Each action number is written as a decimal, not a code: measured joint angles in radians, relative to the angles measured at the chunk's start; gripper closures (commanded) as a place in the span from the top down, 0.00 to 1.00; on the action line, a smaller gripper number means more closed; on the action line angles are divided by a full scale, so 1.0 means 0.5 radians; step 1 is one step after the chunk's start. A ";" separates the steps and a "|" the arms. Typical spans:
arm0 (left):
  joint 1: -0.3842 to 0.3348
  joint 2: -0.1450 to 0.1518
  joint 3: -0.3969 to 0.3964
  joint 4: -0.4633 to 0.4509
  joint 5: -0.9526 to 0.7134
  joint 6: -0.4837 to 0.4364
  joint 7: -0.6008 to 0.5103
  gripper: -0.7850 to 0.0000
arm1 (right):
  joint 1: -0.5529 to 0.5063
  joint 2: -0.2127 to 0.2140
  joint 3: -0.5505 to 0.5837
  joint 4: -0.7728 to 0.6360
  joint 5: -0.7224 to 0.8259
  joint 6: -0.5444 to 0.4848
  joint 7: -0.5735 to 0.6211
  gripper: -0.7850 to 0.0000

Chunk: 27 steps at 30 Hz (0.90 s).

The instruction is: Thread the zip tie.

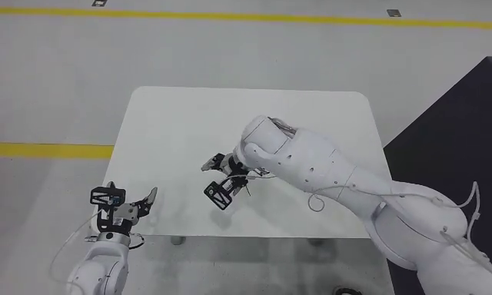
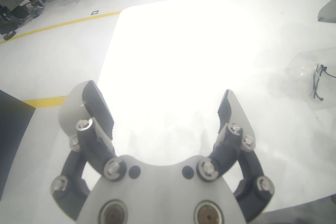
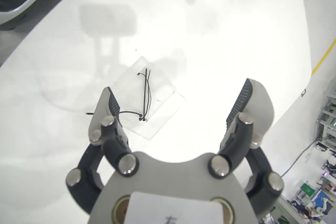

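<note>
The right gripper (image 3: 178, 91) hangs over the white table (image 3: 236, 25). It is released, with its two ribbed fingers (image 3: 237, 101) spread wide and nothing between them. Beneath it, just beyond the fingertips, a small bunch of black zip ties (image 3: 145, 97) lies on a clear plastic sheet (image 3: 164, 114) that is flat on the tabletop. Most of the ties run side by side away from the gripper, their heads gathered at the end nearer to it. One tie lies crosswise: its tail reaches off the sheet's edge and passes behind one finger in the right wrist view. I cannot tell whether that finger touches the tie. The bunch sits closer to that finger than to the other, so it is not centred in the opening.

The left gripper (image 2: 160, 96) is also released, its fingers apart and empty. It is over a corner of the table, close to the edge and well apart from the right gripper. From it, the zip ties and their sheet lie off to the side on which the right gripper works, nowhere near its fingertips. Bare white tabletop lies between its fingers. A yellow floor line (image 2: 60, 24) runs beyond the table's edge on the side away from the ties.
</note>
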 measured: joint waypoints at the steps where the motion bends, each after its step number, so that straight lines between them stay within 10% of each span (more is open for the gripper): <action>1: 0.000 0.000 0.000 0.000 0.000 0.000 0.000 1.00 | 0.016 -0.010 0.000 0.044 -0.128 0.000 -0.176 0.75; 6: 0.000 0.000 0.000 0.000 0.000 0.000 0.000 1.00 | 0.068 -0.029 0.000 0.190 -0.584 0.000 -0.832 0.41; 27: 0.000 0.000 0.000 0.000 0.000 0.000 0.000 1.00 | 0.038 -0.111 0.000 0.516 -0.505 0.000 -0.737 0.44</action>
